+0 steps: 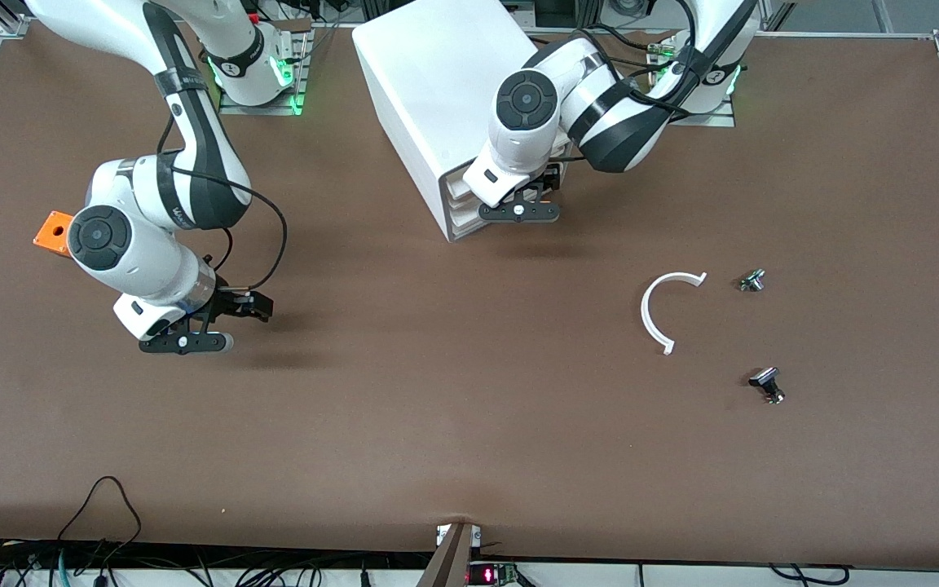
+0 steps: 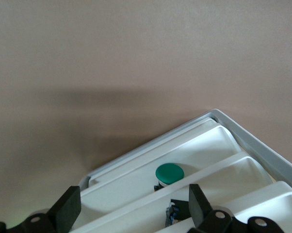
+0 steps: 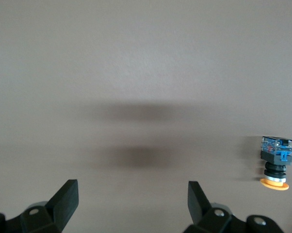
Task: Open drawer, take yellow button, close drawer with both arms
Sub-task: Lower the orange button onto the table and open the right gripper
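the button (image 3: 277, 165) lies on the table (image 1: 453, 424) just beside the released right end effector (image 3: 131, 204), its long axis along the table surface, while the released left end effector (image 2: 131, 208) hovers over the open drawer (image 2: 209, 145).

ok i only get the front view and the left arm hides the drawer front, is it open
observer: yes, the left wrist view shows the drawer pulled out, with its compartments exposed.
operator: anything in it
observer: a green-capped button sits in one compartment; the open left gripper hangs over the drawer.
operator: and the one to take
observer: the yellow-orange button lies on its side on the table, beside the open right gripper, not held.
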